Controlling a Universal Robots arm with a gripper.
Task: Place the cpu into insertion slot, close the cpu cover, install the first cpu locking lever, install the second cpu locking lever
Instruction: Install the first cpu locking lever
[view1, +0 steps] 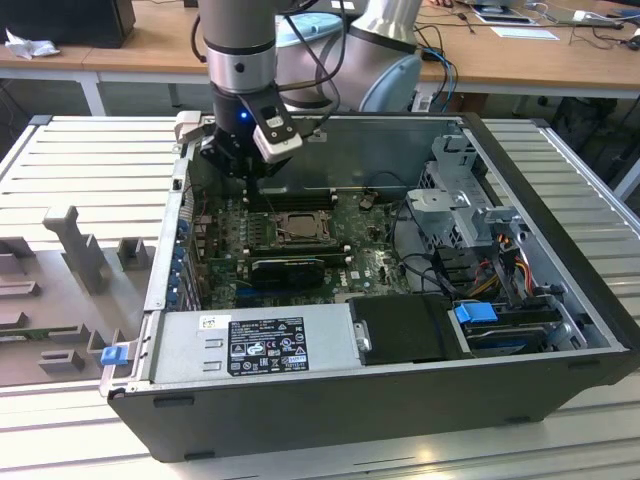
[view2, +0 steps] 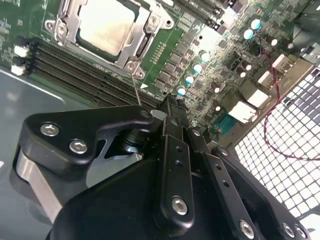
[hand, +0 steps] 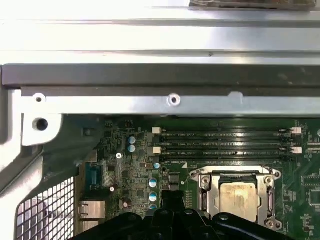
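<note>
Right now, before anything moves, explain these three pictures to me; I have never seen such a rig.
The exterior view shows a robot arm whose gripper hangs in an open computer case lying on a slatted metal table. Both wrist views come from cameras riding on that arm, looking at the green motherboard. The pale square cpu already sits in place on the board, framed by the silvery cpu cover. The gripper is beside it, not holding the cpu.

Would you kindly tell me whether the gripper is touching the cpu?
Apart. In the second wrist view, memory slots and green board lie between the gripper and the cpu.
</note>
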